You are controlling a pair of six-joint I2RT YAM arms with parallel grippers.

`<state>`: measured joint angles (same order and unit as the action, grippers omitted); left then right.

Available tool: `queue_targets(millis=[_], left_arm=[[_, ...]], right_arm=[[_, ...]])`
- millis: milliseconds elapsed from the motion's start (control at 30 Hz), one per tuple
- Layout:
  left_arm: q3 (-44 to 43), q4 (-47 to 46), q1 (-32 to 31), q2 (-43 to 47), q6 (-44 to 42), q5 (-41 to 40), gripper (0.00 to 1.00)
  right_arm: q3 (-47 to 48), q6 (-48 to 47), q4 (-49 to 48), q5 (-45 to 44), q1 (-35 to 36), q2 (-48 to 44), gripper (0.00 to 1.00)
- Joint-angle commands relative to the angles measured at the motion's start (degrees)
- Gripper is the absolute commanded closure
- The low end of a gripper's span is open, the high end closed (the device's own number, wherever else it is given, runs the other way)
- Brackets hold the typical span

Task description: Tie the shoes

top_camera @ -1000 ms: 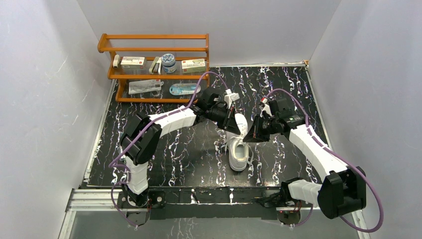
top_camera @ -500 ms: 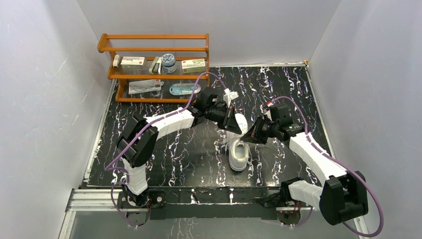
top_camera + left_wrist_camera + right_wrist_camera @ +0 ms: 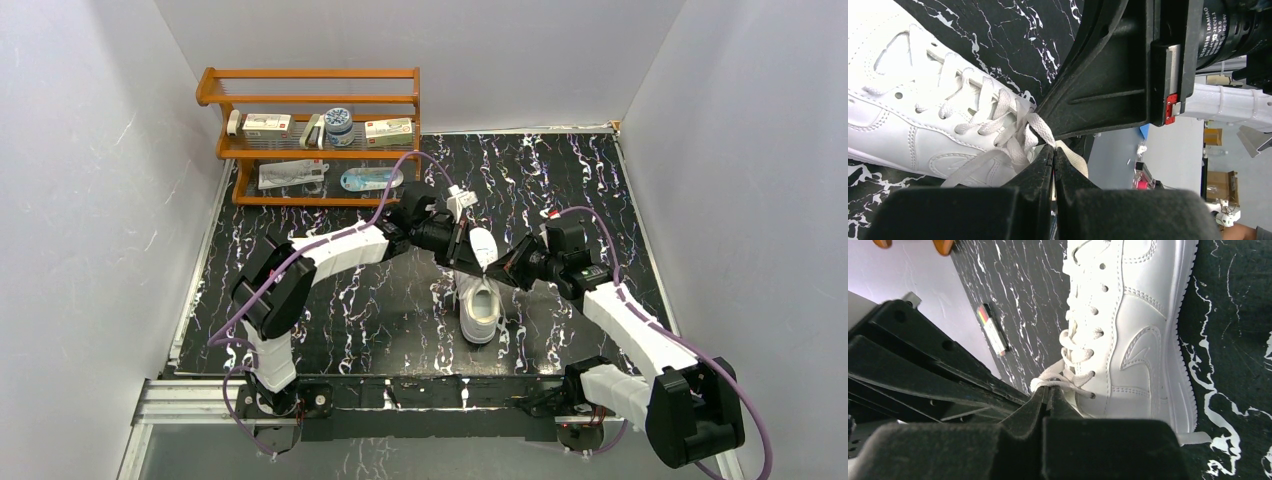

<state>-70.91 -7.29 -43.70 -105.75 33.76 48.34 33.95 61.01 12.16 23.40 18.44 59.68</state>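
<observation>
Mid-table on black white-veined marble tabletop [image 3: 330, 310]: all-white low-top sneaker [image 3: 481, 305], heel toward arm bases. Left gripper [image 3: 479, 262] pinched tight on flat white lace [image 3: 1040, 131]; right gripper [image 3: 496, 269] likewise clamped on lace. Open tabletop both sides; orange wooden rack [image 3: 308, 100] well behind. Lace crossing hidden beneath meeting fingers.

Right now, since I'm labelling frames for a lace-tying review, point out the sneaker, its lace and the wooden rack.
sneaker [image 3: 481, 312]: top view, heel half.
lace [image 3: 1042, 129]: left wrist view, flat strand off the top eyelets.
wooden rack [image 3: 308, 73]: top view, top rail.
</observation>
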Motion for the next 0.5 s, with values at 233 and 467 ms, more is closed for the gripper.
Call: queue_targets(millis=[233, 467], left_arm=[[3.22, -0.13, -1.56, 3.49, 0.38, -3.18, 1.0], [5.11, -2.66, -1.91, 2.5, 1.2, -3.92, 1.0]], right_arm=[[-2.5, 4.01, -7.97, -3.35, 0.09, -0.36, 1.0], [-3.3, 1.55, -6.83, -3.01, 0.15, -0.54, 0.96]])
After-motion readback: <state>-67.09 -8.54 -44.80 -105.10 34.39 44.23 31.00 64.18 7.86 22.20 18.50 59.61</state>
